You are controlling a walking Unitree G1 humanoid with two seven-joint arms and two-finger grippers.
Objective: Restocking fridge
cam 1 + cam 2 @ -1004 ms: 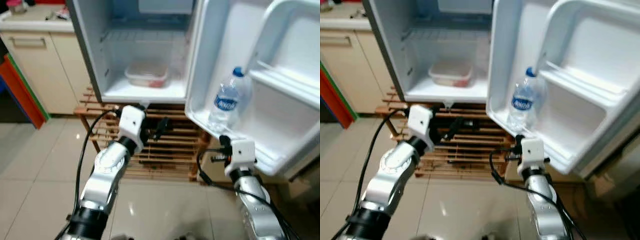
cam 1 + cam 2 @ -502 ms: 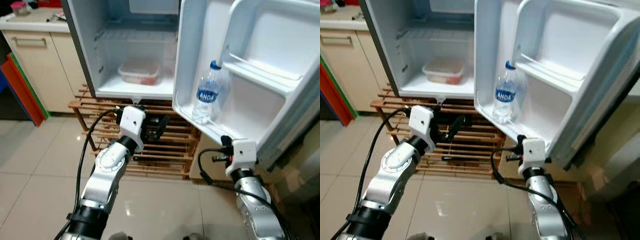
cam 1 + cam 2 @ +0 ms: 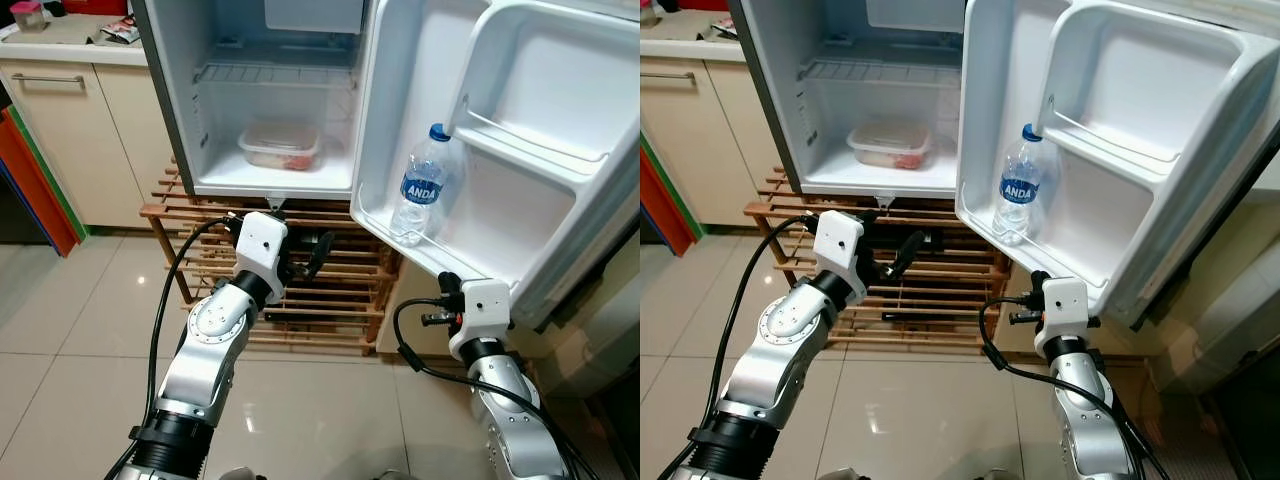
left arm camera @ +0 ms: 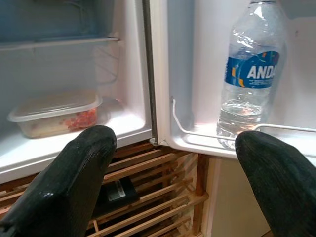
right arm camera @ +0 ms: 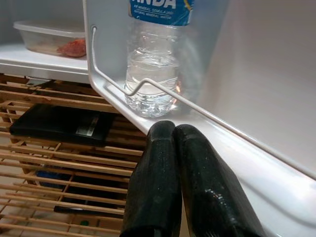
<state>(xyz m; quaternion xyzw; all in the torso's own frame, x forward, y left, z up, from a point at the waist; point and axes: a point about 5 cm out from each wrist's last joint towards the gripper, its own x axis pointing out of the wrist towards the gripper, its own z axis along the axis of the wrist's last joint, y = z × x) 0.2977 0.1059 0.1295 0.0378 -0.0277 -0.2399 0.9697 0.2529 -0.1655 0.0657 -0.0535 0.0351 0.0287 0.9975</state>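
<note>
White plastic lines the open fridge (image 3: pixel 275 175), which fills the upper half of the head views. Against the pictures from a second ago, the whole scene sits slightly differently and looks sharper, so the camera has moved; the fridge door (image 3: pixel 520 150) and the bottle have shifted relative to both arms.

At centre left of the left eye view, the left claw (image 3: pixel 312 258) hangs in front of the wooden slatted rack (image 3: pixel 330 300) under the fridge. Its two black fingers (image 4: pixel 74 182) are spread wide and hold nothing. Between them the left wrist view shows the lower door shelf and the fridge floor.

At lower right, the right claw (image 5: pixel 185 182) points forward at the front edge of the door shelf, its fingers pressed together with nothing between them. Whether the tips touch the shelf cannot be told.

A clear water bottle (image 3: pixel 422 195) with a blue label and blue cap stands upright in the lower door shelf, behind a thin wire rail (image 5: pixel 163 91). A lidded plastic food container (image 3: pixel 280 148) with something red inside rests on the fridge floor. A counter (image 3: pixel 70 40) shows at upper left, cut off by the frame edge. A dark flat object (image 5: pixel 59 126) lies on the rack; what it is cannot be made out.
</note>
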